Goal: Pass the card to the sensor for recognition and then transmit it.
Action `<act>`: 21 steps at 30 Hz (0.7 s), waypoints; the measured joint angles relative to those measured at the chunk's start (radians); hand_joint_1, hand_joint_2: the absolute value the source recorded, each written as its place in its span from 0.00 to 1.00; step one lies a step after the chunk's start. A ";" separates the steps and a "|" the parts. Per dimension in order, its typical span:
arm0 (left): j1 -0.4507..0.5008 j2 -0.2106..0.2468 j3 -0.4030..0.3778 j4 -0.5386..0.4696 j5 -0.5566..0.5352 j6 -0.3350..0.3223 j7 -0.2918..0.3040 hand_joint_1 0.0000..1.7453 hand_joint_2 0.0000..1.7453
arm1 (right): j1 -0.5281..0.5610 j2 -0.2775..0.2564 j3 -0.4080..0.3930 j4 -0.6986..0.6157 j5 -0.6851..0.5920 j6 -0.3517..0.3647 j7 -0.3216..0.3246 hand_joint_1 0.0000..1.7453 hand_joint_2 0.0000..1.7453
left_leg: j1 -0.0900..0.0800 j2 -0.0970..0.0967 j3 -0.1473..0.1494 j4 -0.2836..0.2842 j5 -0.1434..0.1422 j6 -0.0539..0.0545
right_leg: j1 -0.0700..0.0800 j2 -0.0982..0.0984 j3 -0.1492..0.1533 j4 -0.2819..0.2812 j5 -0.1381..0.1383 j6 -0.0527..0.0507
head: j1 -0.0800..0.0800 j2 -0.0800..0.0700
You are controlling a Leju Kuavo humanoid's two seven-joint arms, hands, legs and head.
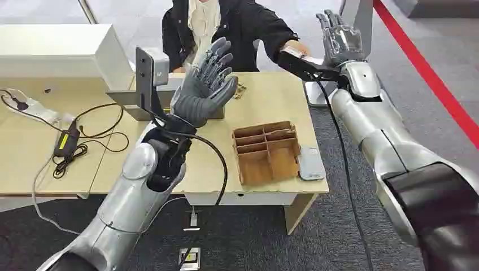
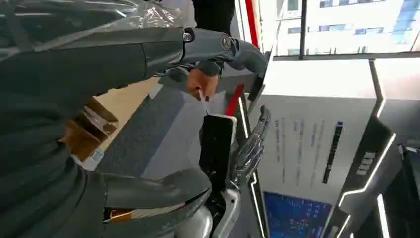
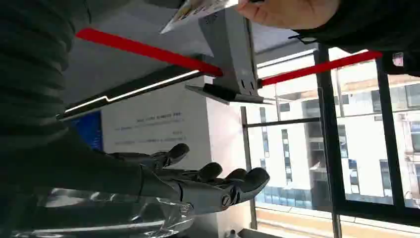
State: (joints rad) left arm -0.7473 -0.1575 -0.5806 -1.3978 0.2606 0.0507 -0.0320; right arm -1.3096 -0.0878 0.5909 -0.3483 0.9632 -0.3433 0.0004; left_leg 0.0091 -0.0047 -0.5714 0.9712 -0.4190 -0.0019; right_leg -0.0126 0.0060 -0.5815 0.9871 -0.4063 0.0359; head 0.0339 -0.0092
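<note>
**Card in the person's hand, both robot hands empty**

On the left of the desk lies a power adapter with tangled cables. Next comes an open grey laptop, seen from behind, with the left hand raised just in front of it, fingers spread and holding nothing. A wooden divider tray sits further right, with a flat grey device touching its side. Beyond the desk sits a person, one arm stretched towards the right hand. That hand is lifted, fingers straight and slightly apart, empty. In the right wrist view the person's hand pinches the card, apart from the robot's fingers. By my reading the handover is finished; whether the scan happened I cannot tell.
</note>
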 joint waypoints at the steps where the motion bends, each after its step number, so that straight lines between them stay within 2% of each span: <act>1: -0.003 -0.002 -0.002 0.004 0.003 0.000 -0.001 0.00 1.00 | -0.004 0.002 0.002 0.003 0.002 -0.002 0.000 0.00 1.00 | 0.000 0.000 0.000 0.000 0.000 0.000 | 0.000 0.000 0.000 0.000 0.000 0.000 | 0.000 0.000; 14: -0.011 -0.018 -0.006 0.047 0.010 0.000 -0.010 0.00 1.00 | -0.011 0.005 0.008 0.032 0.015 0.007 0.014 0.00 1.00 | 0.000 0.000 0.000 0.000 0.000 0.000 | 0.000 0.000 0.000 0.000 0.000 0.000 | 0.000 0.000; 15: -0.011 -0.019 -0.007 0.050 0.010 0.000 -0.011 0.00 1.00 | -0.011 0.005 0.008 0.035 0.015 0.007 0.014 0.58 1.00 | 0.000 0.000 0.000 0.000 0.000 0.000 | 0.000 0.000 0.000 0.000 0.000 0.000 | 0.000 0.000; 16: -0.011 -0.020 -0.007 0.053 0.012 0.000 -0.011 0.00 1.00 | -0.011 0.004 0.008 0.037 0.015 0.008 0.014 1.00 1.00 | 0.000 0.000 0.000 0.000 0.000 0.000 | 0.000 0.000 0.000 0.000 0.000 0.000 | 0.000 0.000; 21: -0.016 -0.026 -0.013 0.065 0.015 0.000 -0.014 0.00 1.00 | -0.010 0.000 0.008 0.044 0.012 0.008 0.008 1.00 1.00 | 0.000 0.000 0.000 0.000 0.000 0.000 | 0.000 0.001 0.000 0.000 0.000 0.000 | 0.000 0.000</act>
State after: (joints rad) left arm -0.7636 -0.1831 -0.5932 -1.3333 0.2754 0.0507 -0.0458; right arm -1.3195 -0.0881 0.5989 -0.3040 0.9754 -0.3353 0.0080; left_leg 0.0091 -0.0047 -0.5711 0.9715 -0.4190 -0.0019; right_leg -0.0127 0.0065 -0.5816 0.9869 -0.4062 0.0359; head 0.0340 -0.0092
